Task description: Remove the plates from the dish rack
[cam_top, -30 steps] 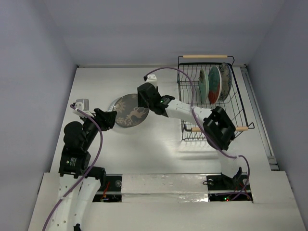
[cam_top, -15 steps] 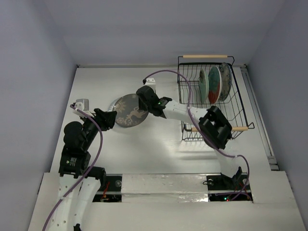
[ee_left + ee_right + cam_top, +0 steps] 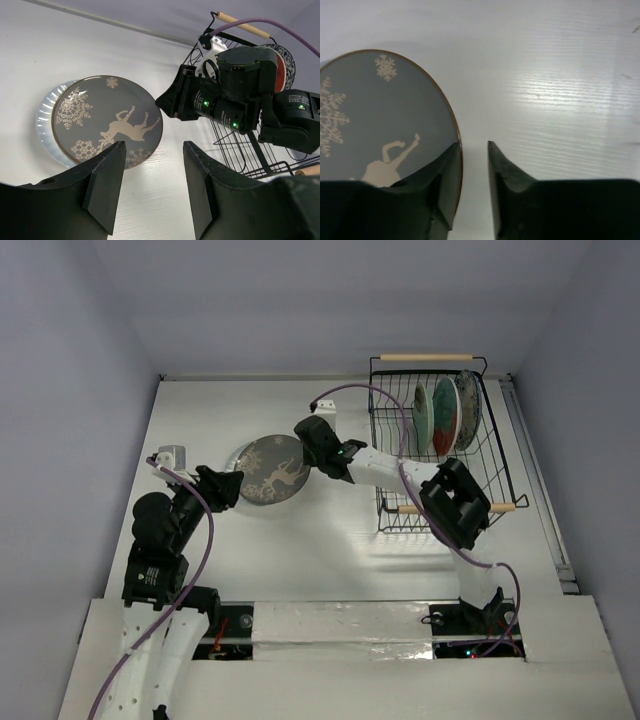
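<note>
A grey-brown plate with a pale reindeer and snowflakes lies flat on a white plate on the table; both also show in the left wrist view. My right gripper hovers at the grey plate's right rim, jaws a narrow gap apart with only bare table between them. My left gripper is open and empty at the plate's near left. The black wire dish rack holds a pale green plate, a teal-and-red plate and a blue floral plate upright.
The rack's wooden handles run along its far edge and its near edge. The right arm's elbow hangs over the rack's near end. Grey walls close in the table on the left, back and right.
My right gripper has drawn back a little to the right, off the grey-brown plate's rim. The plate stays flat on the white plate. The left arm has not moved.
</note>
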Available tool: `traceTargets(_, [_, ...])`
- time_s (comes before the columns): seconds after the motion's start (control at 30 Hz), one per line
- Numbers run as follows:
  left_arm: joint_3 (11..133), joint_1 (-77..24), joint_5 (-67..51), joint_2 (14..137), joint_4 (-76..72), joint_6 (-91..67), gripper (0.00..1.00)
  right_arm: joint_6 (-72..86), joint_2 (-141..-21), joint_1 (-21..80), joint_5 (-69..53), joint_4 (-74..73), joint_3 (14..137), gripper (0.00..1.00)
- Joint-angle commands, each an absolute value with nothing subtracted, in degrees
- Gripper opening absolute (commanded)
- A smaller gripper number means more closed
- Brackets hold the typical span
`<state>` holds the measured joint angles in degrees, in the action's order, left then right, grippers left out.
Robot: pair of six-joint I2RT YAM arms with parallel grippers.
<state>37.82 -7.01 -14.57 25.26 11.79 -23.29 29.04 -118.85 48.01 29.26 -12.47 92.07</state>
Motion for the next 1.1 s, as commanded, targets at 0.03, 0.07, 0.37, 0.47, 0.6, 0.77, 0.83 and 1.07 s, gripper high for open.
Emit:
traceTargets(0.03, [36.9,-6.7,-15.2,25.5,8.6,-23.5,0.46,29.5,-117.9,47.8,26.6,-10.2,92.1,0.25])
traceTargets(0.07, [36.9,-6.7,-15.2,25.5,8.5,-23.5,0.46,29.6,-118.5,47.8,25.4,-10.2,92.4,0.22])
traceTargets(0.37, [36.9,-6.7,-15.2,25.5,8.5,-23.5,0.46,29.9,-119.4,47.8,20.7,-9.1,93.4,0.15])
traceTargets(0.47, [36.9,-6.7,-15.3,25.5,8.5,-23.5,0.46,30.1,-119.5,47.8,18.7,-8.3,93.3,0.11])
traceTargets(0.6, [36.9,-6.7,-15.3,25.3,8.6,-23.5,0.46,30.4,-119.7,47.8,15.0,-6.9,93.3,0.09])
traceTargets(0.77, [36.9,-6.7,-15.2,25.1,8.6,-23.5,0.46,31.4,-119.4,47.8,17.4,-6.7,93.0,0.16])
traceTargets(0.83, [36.9,-6.7,-15.2,25.0,8.6,-23.5,0.46,31.2,-118.4,47.8,18.2,-6.3,92.5,0.28])
traceTargets(1.07, [36.9,-6.7,-14.9,24.8,8.7,-23.5,0.46,28.2,-109.6,47.8,22.4,-6.7,90.7,0.68])
